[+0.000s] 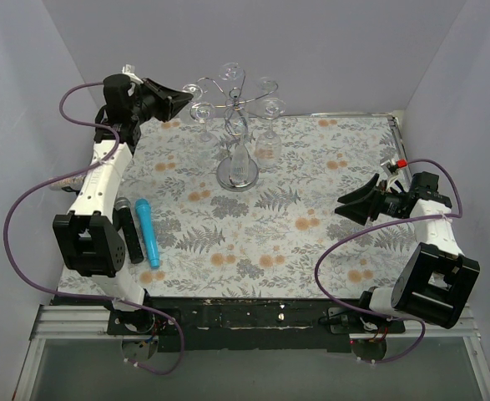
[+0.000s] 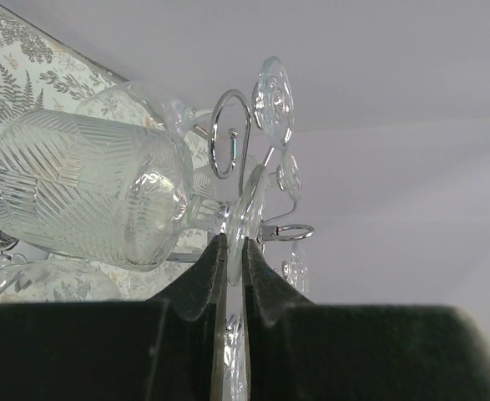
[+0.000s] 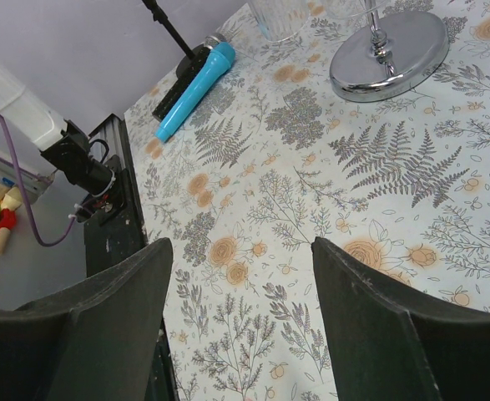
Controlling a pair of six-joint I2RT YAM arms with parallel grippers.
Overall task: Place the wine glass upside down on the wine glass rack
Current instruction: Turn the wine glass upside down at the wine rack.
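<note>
Left gripper (image 1: pixel 178 100), in the top external view, is raised just left of the wine glass rack (image 1: pixel 238 177). Its jaws are pressed together on the foot of the wine glass (image 1: pixel 203 111), which hangs tilted close beside the rack's left curled arm. Other glasses (image 1: pixel 266 142) hang bowl-down from the rack, which stands on the floral table (image 1: pixel 311 251). The right gripper (image 1: pixel 357 205) hovers well to the right of the rack, jaws spread and holding nothing. A blue microphone (image 1: pixel 147 230) and a black object (image 1: pixel 129 236) lie side by side well to the rack's left, nearer the arm bases. In the left wrist view the left gripper (image 2: pixel 234 244) pinches the thin foot edge-on. The cut-patterned bowl of the wine glass (image 2: pixel 86 192) lies to the left, near a curled arm of the rack (image 2: pixel 228 134). In the right wrist view the right gripper (image 3: pixel 238 251) gapes over bare cloth, with the rack's mirrored base (image 3: pixel 386 54) beyond it and the microphone (image 3: pixel 196 79) left of that base.
</note>
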